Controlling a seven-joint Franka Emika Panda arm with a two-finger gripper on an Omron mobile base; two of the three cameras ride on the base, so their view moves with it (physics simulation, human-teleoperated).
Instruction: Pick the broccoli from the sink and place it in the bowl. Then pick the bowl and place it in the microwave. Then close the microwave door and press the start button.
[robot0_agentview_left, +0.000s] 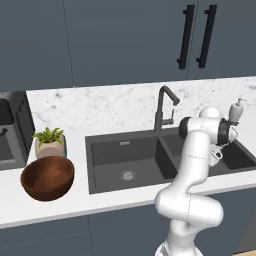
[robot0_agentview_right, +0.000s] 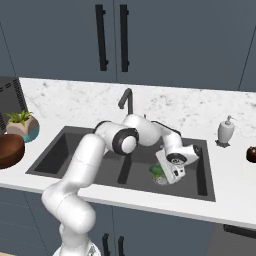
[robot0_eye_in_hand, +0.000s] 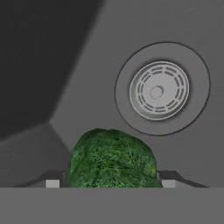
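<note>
- Down in the right basin of the sink (robot0_agentview_right: 60, 150): tool (robot0_eye_in_hand: 112, 183), fingertips (robot0_eye_in_hand: 52, 183) set on either side of the broccoli (robot0_eye_in_hand: 111, 159), one left, one right in the hand view.
- Jaws close against the floret's flanks; whether actually pressing or only flanking, cannot tell.
- Broccoli low on the basin floor, just beside the round metal drain (robot0_eye_in_hand: 159, 91); seen from the right base camera as a green patch (robot0_agentview_right: 157, 170) tucked under the white hand.
- Arm (robot0_agentview_right: 85, 165) bent over the sink's front edge, reaching down into the basin from the bench side.
- Dark faucet (robot0_agentview_left: 162, 107) upright behind the divider between the two basins.
- Left basin with its own drain (robot0_agentview_left: 128, 175).
- Soap dispenser (robot0_agentview_right: 226, 131) on the bench (robot0_agentview_left: 60, 107) right of the sink, near the marble backsplash.
- Wooden bowl (robot0_agentview_left: 48, 177) upright on the bench left of the sink, well apart from the broccoli.
- Small potted plant (robot0_agentview_left: 50, 142) just behind the bowl.
- Microwave (robot0_agentview_left: 12, 130) at far left edge, partly cut off.
- Dark cabinets with black handles (robot0_agentview_left: 186, 36) overhead.
</note>
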